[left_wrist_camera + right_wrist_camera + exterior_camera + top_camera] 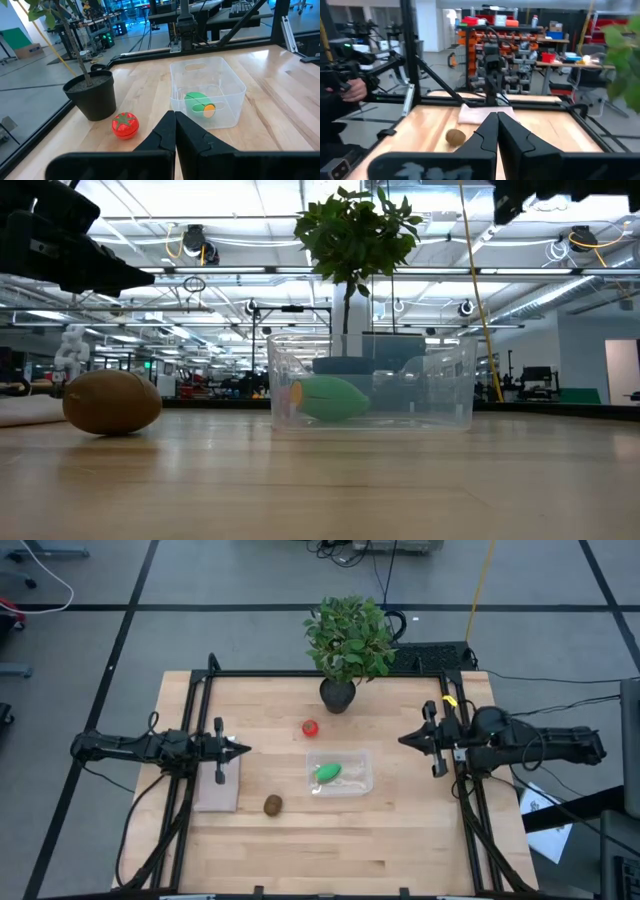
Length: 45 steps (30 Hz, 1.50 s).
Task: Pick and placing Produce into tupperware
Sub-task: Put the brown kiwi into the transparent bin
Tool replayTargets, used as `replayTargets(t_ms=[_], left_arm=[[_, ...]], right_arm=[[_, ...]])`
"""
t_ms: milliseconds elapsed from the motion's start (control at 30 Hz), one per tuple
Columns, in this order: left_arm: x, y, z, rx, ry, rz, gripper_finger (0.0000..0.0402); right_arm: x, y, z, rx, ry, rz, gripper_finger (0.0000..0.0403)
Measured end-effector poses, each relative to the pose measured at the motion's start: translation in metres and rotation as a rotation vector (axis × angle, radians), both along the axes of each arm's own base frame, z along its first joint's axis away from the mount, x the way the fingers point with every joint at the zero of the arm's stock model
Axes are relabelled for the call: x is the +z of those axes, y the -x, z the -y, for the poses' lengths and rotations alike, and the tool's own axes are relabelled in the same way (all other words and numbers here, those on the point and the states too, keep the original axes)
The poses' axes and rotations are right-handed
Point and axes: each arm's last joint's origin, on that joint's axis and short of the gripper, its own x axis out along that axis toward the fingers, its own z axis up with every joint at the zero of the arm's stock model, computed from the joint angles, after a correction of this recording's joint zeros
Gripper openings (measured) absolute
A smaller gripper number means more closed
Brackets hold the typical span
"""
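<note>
The green produce (327,772) lies inside the clear tupperware (361,783); the tomato (310,727) sits just beyond it, toward the potted plant (349,640), and the kiwi (273,804) near its other side. The left gripper (243,749) and right gripper (403,739) flank the tupperware, fingers pressed together, seemingly holding nothing.

You're working at a pale butcher-block table (330,840) framed in black rails, standing on a grey floor (240,580) crossed by dark lines and trailing cables. Beyond it you look into a large workshop hall with bright ceiling strip lights (250,220), workbenches and orange parts shelving (470,37). A person's hand (352,90) shows at the room's edge.
</note>
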Motion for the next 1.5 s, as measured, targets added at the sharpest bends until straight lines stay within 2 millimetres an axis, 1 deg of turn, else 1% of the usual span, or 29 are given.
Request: replayTargets(t_ms=[400,667,833,1067,1167,1333,1500], left_arm=[[0.000,0.000,0.000,0.000,0.000,0.000,0.0003],[0.000,0.000,0.000,0.000,0.000,0.000,0.0003],[0.000,0.000,0.000,0.000,-0.002,0.000,0.0003],[0.000,0.000,0.000,0.000,-0.006,0.000,0.0003],[0.000,0.000,0.000,-0.006,-0.047,-0.005,0.0003],[0.000,0.000,0.000,-0.009,-0.065,-0.006,0.0003],[0.003,0.000,0.000,-0.009,-0.043,0.030,0.0003]], right_arm=[[-0.026,0.008,0.000,-0.007,-0.052,0.008,0.0000],[-0.060,0.008,0.001,-0.044,-0.081,0.054,0.0000],[-0.078,0.007,0.001,-0.042,-0.114,0.069,0.0000],[-0.086,0.007,0.001,-0.043,-0.115,0.046,0.0000],[-0.091,0.007,0.001,-0.044,-0.113,0.035,0.0000],[-0.097,0.008,0.001,-0.050,-0.108,0.044,0.0000],[-0.102,0.008,0.001,-0.051,-0.104,0.045,0.0000]])
